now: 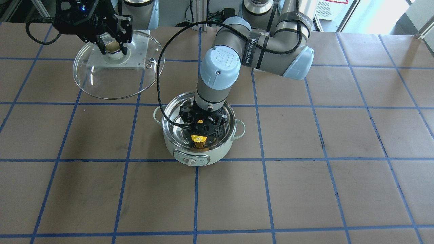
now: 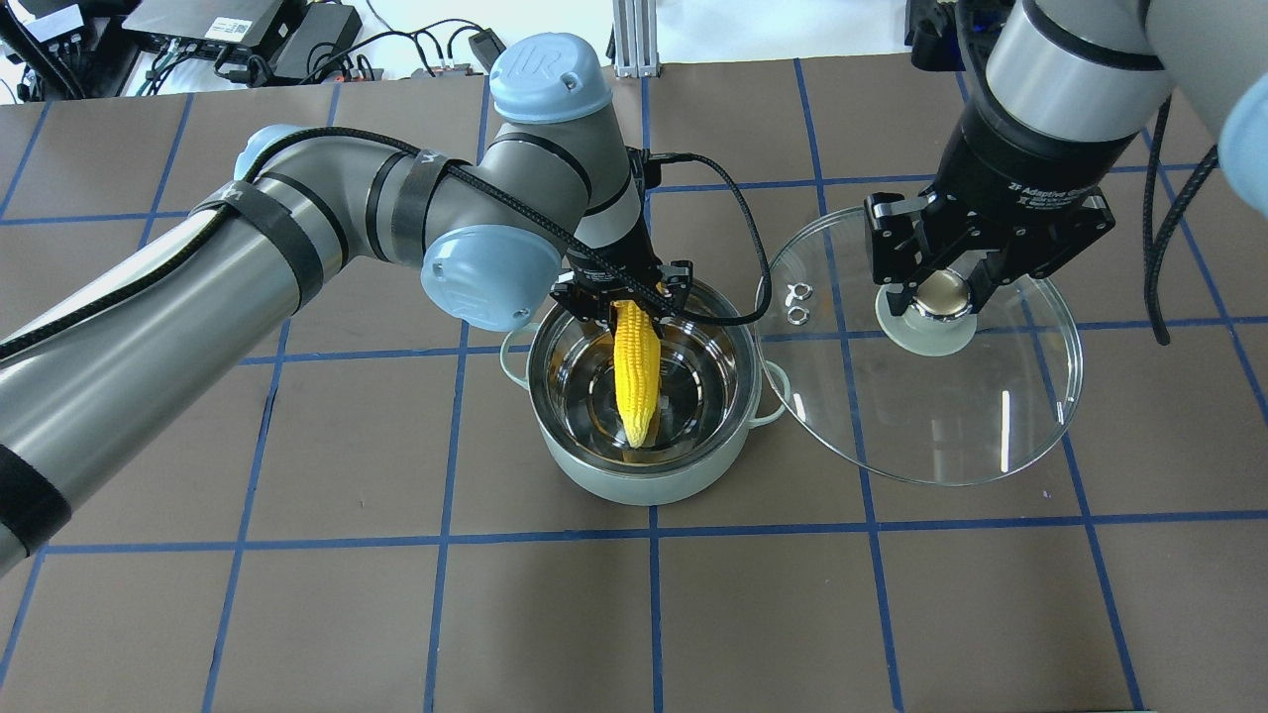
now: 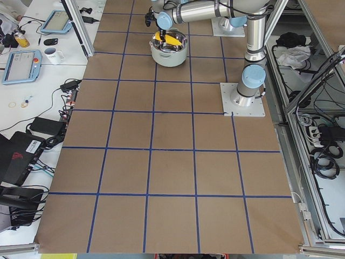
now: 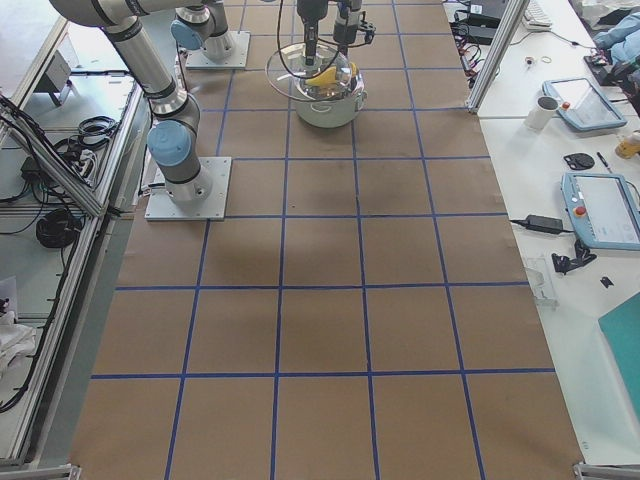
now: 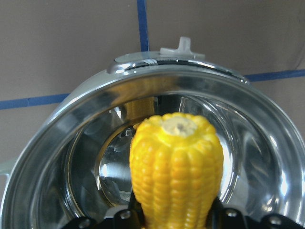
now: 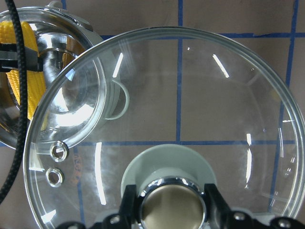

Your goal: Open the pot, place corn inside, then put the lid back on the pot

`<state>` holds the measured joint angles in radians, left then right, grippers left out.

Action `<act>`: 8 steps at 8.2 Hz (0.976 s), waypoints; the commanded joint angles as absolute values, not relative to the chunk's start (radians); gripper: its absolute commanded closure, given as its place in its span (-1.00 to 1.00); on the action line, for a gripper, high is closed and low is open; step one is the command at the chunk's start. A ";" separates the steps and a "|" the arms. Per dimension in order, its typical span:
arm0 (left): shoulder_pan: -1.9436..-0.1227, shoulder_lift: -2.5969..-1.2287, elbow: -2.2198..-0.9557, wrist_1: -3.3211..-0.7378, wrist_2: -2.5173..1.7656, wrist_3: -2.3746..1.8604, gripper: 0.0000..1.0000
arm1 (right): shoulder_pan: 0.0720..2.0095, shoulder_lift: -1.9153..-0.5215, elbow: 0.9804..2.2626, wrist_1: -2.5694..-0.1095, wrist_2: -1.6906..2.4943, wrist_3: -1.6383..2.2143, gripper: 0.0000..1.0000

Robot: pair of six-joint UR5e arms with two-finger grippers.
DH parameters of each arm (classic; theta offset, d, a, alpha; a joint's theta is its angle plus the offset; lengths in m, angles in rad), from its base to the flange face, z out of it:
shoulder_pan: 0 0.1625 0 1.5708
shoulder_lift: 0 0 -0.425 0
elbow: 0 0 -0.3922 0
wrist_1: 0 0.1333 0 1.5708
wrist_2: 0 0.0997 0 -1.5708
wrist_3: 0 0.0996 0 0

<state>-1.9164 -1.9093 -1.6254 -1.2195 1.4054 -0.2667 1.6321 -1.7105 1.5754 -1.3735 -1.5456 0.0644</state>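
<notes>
Over open pot [image 2: 644, 480], left gripper [image 2: 626, 305] opens to drop corn [image 2: 637, 371]; right gripper [image 2: 941, 297], closed on lid [image 2: 951, 416], holds it aside, leaving mouth free.

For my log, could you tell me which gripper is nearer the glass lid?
Right. The right gripper clasps the lid by its knob; the left gripper holds the corn inside the pot alongside.

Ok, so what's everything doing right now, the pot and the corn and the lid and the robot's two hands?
pot: open, lid off.
corn: held slantwise inside the pot, not let go yet.
lid: off the pot, held up beside it by its knob.
left hand: opening to let go of the corn.
right hand: shut on the lid's knob.
</notes>
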 commanded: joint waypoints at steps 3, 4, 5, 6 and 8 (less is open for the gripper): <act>-1.884 -1.884 -1.556 -1.313 1.480 -0.242 -1.00 | 1.632 -1.710 1.575 -1.355 -1.560 0.064 0.36; -1.855 -1.881 -1.489 -1.424 1.520 -0.229 -1.00 | 1.632 -1.712 1.575 -1.358 -1.560 0.064 0.37; -1.812 -1.881 -1.415 -1.528 1.560 -0.144 -1.00 | 1.637 -1.704 1.575 -1.361 -1.557 0.080 0.40; -1.775 -1.881 -1.358 -1.542 1.542 -0.115 -1.00 | 1.638 -1.694 1.575 -1.370 -1.545 0.081 0.41; -1.696 -1.867 -1.316 -1.577 1.612 -0.013 -1.00 | 1.704 -1.605 1.568 -1.479 -1.536 0.183 0.46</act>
